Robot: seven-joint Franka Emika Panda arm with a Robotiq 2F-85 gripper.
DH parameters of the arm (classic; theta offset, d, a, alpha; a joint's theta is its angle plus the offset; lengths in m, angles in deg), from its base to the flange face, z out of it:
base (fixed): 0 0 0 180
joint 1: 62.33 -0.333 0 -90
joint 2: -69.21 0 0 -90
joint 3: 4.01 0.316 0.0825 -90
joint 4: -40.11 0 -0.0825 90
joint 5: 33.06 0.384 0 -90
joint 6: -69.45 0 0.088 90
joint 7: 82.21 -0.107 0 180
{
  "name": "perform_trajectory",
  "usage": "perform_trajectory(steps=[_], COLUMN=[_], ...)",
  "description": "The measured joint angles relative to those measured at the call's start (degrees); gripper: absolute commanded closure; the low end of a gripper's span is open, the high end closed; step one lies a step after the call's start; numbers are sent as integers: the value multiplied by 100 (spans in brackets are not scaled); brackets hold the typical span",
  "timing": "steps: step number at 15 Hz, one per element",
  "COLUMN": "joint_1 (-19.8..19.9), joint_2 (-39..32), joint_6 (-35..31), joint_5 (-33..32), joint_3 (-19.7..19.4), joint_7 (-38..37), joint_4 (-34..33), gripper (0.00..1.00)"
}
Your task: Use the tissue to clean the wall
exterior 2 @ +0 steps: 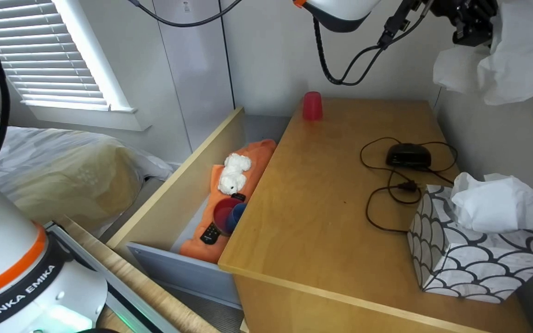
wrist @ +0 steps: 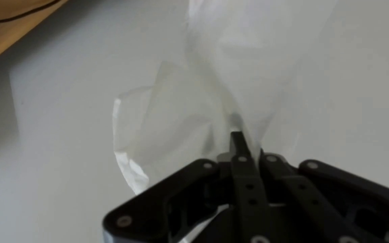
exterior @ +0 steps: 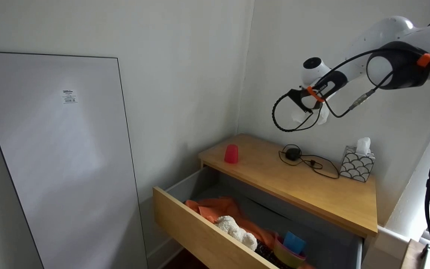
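"Wrist view: what does the gripper (wrist: 250, 145) have?"

"The tissue (wrist: 177, 118), pinched between jaws drawn almost fully together, in front of the wall (wrist: 62, 135)."

"So step 1, gripping, looks done?"

"I'd judge so. Step 2 calls for pressing gently and wiping."

"Touching the wall yet?"

"Can't tell. In an exterior view the tissue (exterior 2: 525, 55) runs off the border."

The tissue (wrist: 187, 125) in the matt gripper (wrist: 250, 148) looks like thin, wrinkled paper. In an exterior view, the wall (exterior: 203, 67) at twelve o'clock is smooth and matt, the toy (exterior: 235, 231) at six o'clock of rough, woolly cloth. In an exterior view, the dresser top (exterior 2: 326, 199) at four o'clock looks like smooth, slightly glossy wood, the red cup (exterior 2: 312, 106) at one o'clock like plastic.
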Motion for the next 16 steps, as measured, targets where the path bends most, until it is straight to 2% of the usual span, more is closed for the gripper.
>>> perform_trajectory(steps=[12, 16], joint_1=[97, 54], joint_2=[-1015, -1099], joint_6=[-32, -27], joint_5=[0, 1], joint_3=[-657, -745], joint_7=[-595, -730], joint_4=[-1201, -1242], gripper=[100, 100])
